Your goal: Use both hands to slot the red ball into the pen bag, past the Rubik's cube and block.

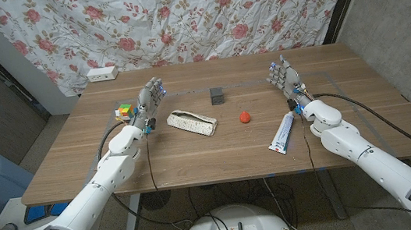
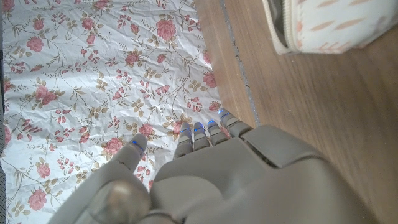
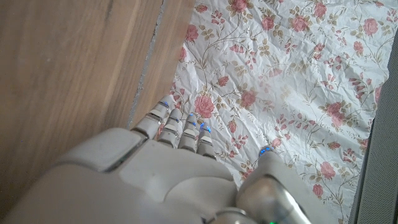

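1. My left hand (image 1: 150, 100) was over the table's left part, fingers straight and spread a little, w/ nothing in it. Head view showed it just right of the Rubik's cube (image 1: 125, 111); contact w/ the cube I couldn't tell.
2. My right hand (image 1: 286, 78) was over the right part, fingers likewise extended and apart, holding nothing.
3. The red ball (image 1: 244, 116) sat on the wooden table (image 1: 195, 159) near the middle, between both hands, touched by neither. It was right of the pen bag (image 1: 192, 123) and apart from it.
4. The pen bag, white w/ a small pattern, lay slanted on the wood, just right of my left forearm. Whether its zip was open I couldn't tell from the head view.
5. The dark block (image 1: 217, 95) stood behind the bag and ball, toward the far edge, clear of both.
6. A white tube (image 1: 282, 134) w/ blue print lay just beside my right wrist, nearer the front edge.
7. A white power strip (image 1: 102, 73) sat at the far left corner; a floral cloth (image 1: 178, 16) hung behind the table.
8. Left wrist view: palm of my left hand (image 2: 236, 180), fingers (image 2: 194, 138) pointing at the floral cloth (image 2: 93, 74), a corner of the pen bag (image 2: 329, 25) on the wood beside.
9. Right wrist view: my right hand (image 3: 161, 180) w/ fingers (image 3: 186, 134) together-ish, aimed at the cloth (image 3: 280, 62) past the table edge.
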Robot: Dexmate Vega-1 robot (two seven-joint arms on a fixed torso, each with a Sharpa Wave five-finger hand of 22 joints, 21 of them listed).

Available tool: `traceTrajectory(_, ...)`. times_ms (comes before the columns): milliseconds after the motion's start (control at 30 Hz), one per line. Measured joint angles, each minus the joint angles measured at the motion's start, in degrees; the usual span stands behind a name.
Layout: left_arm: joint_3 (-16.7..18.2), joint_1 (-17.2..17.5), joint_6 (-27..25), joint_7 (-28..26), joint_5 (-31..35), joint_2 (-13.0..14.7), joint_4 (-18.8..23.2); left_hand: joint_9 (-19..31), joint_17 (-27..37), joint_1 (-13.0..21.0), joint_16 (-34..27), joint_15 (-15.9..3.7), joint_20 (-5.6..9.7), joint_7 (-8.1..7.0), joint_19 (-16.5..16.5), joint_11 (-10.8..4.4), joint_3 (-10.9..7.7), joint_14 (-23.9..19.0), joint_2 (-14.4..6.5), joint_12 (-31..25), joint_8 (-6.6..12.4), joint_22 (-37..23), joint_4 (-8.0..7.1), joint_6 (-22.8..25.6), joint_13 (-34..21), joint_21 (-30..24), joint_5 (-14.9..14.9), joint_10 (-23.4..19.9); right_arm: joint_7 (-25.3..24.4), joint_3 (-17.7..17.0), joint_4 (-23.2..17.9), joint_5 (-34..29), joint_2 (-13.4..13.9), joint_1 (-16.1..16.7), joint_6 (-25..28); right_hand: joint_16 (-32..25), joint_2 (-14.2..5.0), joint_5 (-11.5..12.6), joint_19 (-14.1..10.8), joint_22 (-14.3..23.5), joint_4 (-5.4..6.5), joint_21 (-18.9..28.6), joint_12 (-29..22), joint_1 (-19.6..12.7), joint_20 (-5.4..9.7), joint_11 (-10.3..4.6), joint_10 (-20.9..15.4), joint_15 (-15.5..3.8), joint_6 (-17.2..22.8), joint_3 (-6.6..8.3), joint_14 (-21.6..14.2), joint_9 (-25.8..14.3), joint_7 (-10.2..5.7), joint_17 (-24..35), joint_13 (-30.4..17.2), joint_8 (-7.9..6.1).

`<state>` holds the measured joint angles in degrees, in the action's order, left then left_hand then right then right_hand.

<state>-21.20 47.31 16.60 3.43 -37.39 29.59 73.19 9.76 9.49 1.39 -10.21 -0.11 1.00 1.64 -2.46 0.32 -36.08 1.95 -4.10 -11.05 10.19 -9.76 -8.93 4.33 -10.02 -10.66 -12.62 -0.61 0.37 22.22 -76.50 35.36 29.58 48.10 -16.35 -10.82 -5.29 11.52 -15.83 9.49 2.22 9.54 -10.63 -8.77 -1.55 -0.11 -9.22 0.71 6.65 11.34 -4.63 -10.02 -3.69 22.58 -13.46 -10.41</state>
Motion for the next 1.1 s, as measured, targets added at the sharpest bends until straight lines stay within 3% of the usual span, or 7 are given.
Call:
traceTrajectory(333,0.0,-0.8,-0.8,0.5,0.0,0.4,-0.5,0.0,0.0,0.0,0.0,0.0,0.28,0.31,-0.3,-0.31,-0.31,0.0,0.0,0.0,0.0,0.2,0.17,0.3,0.0,0.0,0.0,-0.3,-3.1,1.6,-4.9,-3.8,2.5,0.1,2.3,0.0,-0.74,0.0,1.2,0.0,-0.55,0.0,0.0,-0.8,0.44,0.0,0.0,0.0,0.6,0.55,0.0,0.0,-0.01,-0.7,0.2,0.0)
traceTrajectory(900,0.0,-0.5,-3.5,-2.4,1.0,1.8,2.5,0.0,0.0,0.0,0.0,0.0,0.25,0.3,-0.3,-0.53,-0.57,0.0,0.0,0.0,0.0,0.2,0.39,0.3,0.0,0.0,0.0,-0.5,-6.8,3.9,-12.1,-14.0,7.7,0.9,7.4,0.0,0.55,0.0,1.6,0.0,-2.24,0.7,0.0,-2.1,0.86,-0.22,0.2,0.2,2.8,1.09,0.2,0.0,-0.3,-2.0,1.0,-0.66)
traceTrajectory(1033,0.0,-0.5,-4.3,-3.0,1.1,1.8,2.5,0.0,0.0,0.0,0.0,0.0,0.25,0.3,-0.3,-0.52,-0.7,0.0,0.0,0.0,0.0,0.2,0.25,0.3,0.0,0.0,0.0,-0.5,-6.8,4.3,-13.7,-14.0,9.0,1.0,7.4,0.0,1.36,0.0,1.6,-0.2,-3.37,0.7,0.0,-2.9,0.86,-0.22,0.2,0.0,4.0,1.25,0.0,0.0,-1.81,-2.6,1.2,-0.89)
traceTrajectory(1100,0.0,0.0,-4.9,-3.2,1.1,2.6,4.0,0.0,0.0,0.0,0.0,0.0,0.02,0.3,-0.1,-0.53,-0.7,0.0,0.0,0.0,0.0,0.2,0.25,0.3,0.0,0.0,0.0,-0.5,-7.2,4.5,-14.4,-17.2,9.7,1.1,9.0,0.0,2.19,0.0,1.8,-0.2,-4.25,0.7,0.0,-3.7,1.07,-0.42,0.4,-0.09,3.7,1.37,0.1,0.0,-2.62,-3.0,1.4,-0.89)
